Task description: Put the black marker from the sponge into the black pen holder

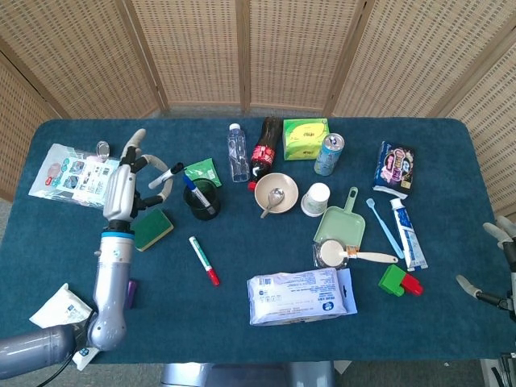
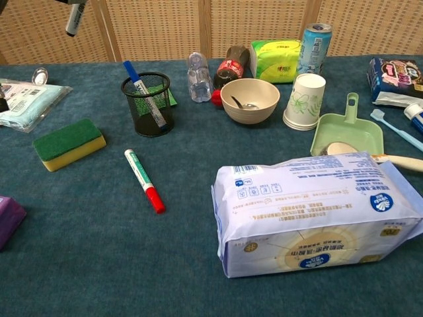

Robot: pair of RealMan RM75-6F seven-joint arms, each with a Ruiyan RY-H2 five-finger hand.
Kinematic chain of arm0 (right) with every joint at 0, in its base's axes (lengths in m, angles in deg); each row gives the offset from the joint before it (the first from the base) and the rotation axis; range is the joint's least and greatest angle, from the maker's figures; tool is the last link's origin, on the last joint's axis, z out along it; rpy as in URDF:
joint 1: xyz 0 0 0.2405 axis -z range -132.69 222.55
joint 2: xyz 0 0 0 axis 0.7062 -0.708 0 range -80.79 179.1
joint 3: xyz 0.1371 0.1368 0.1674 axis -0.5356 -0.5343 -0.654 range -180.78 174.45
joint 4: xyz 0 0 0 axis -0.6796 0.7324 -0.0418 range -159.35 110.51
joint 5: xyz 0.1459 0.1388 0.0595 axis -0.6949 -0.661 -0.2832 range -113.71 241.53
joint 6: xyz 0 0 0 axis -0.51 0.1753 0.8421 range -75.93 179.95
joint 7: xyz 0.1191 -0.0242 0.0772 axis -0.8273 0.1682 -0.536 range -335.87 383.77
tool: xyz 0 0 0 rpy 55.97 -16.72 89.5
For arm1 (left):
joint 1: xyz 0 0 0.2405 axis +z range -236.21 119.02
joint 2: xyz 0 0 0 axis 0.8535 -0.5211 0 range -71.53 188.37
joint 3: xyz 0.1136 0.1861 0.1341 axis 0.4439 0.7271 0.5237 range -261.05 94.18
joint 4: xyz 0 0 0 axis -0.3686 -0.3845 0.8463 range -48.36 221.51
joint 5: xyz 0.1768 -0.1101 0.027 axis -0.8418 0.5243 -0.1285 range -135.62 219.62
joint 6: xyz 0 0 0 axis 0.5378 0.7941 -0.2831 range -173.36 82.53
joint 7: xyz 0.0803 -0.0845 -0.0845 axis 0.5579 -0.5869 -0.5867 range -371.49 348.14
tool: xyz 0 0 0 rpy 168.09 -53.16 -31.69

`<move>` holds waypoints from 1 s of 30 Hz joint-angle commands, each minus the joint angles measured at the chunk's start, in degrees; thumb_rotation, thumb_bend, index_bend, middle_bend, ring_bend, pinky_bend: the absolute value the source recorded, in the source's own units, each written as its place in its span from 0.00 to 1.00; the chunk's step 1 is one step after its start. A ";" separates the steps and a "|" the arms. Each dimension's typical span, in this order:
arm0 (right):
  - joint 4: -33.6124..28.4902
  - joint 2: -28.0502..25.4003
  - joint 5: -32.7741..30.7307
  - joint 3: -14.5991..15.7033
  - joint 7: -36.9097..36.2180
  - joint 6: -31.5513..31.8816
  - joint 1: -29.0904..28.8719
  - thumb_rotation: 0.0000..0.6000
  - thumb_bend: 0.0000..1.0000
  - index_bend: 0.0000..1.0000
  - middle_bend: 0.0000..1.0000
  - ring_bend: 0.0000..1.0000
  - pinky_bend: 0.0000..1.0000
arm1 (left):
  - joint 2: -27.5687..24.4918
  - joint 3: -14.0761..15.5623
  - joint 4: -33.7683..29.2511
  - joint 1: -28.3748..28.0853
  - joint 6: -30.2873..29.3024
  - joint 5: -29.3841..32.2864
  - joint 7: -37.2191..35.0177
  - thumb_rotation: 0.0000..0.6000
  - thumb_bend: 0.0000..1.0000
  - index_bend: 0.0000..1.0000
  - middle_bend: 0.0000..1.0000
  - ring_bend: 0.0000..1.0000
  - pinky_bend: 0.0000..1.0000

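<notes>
Aloft, black marker (image 1: 167, 175) in left hand (image 1: 123, 190); blue pen (image 1: 196, 195) inside black pen holder (image 1: 201, 200).

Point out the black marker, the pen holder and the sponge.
black marker (image 1: 170, 173): head view, mid-barrel, held by the left hand (image 1: 122, 187).
pen holder (image 2: 148, 109): chest view, front of the mesh wall.
sponge (image 2: 67, 137): chest view, green top face.

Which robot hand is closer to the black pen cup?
Left. The left hand holds the black marker up in the air just left of the pen cup. The right hand is far off at the table's right edge.
</notes>
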 commanded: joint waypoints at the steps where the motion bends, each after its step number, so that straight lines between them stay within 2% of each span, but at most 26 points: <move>1: 0.16 0.12 -0.13 -0.02 -0.03 -0.17 -0.08 1.00 0.00 0.18 0.07 0.13 0.31 | 3.45 -0.28 4.18 -1.72 3.11 -2.28 -6.15 1.00 0.42 0.53 0.00 0.00 0.15; 8: 0.45 0.19 -0.37 -0.10 -0.31 -0.32 -0.13 1.00 0.00 0.18 0.07 0.13 0.31 | 7.56 0.13 10.00 -3.33 5.81 -3.39 -11.69 1.00 0.42 0.53 0.00 0.00 0.15; 25: 0.88 0.22 -1.28 -0.35 -1.15 -1.15 -0.31 1.00 0.00 0.18 0.07 0.13 0.31 | 14.73 2.33 22.24 -4.76 8.29 -5.48 -16.44 1.00 0.41 0.54 0.00 0.00 0.15; 30: 0.86 0.22 -1.15 -0.29 -1.20 -1.22 -0.35 1.00 0.00 0.18 0.07 0.13 0.31 | 15.64 2.28 23.70 -5.25 9.36 -5.76 -16.82 1.00 0.42 0.53 0.00 0.00 0.14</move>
